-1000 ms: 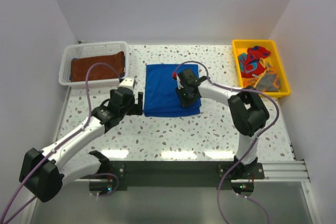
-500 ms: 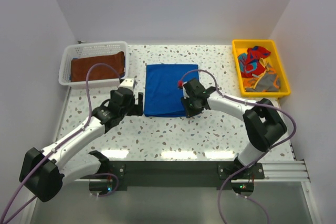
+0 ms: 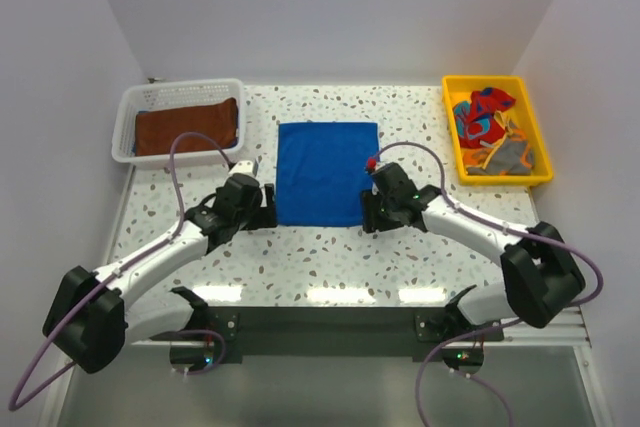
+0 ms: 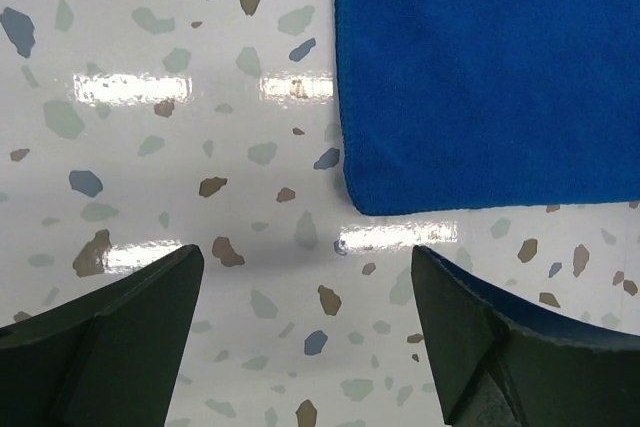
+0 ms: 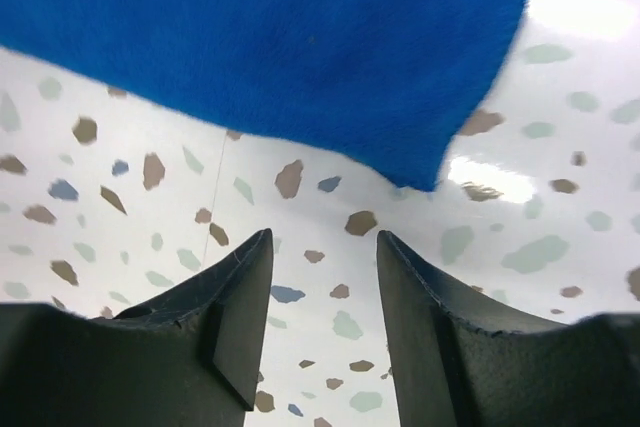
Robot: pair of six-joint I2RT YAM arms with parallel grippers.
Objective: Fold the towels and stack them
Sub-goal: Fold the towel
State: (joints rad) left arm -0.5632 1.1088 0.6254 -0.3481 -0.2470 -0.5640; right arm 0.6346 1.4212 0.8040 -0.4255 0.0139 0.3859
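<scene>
Plain royal blue towel (image 3: 327, 173) lies flat and smooth, spread as a near-square at the centre of the speckled terrazzo worktop (image 3: 330, 257). Left end effector (image 3: 266, 211) sits just off its near left corner, jaws wide apart over bare worktop. Right end effector (image 3: 369, 215) sits just off the near right corner, jaws apart, that corner slightly lifted. White lattice plastic basket (image 3: 128, 117) at far left holds a rust-brown towel (image 3: 187, 127). Yellow plastic tray (image 3: 455, 87) at far right holds a crumpled red towel with blue patches (image 3: 483, 115) and an orange grey-spotted towel (image 3: 508, 155).
</scene>
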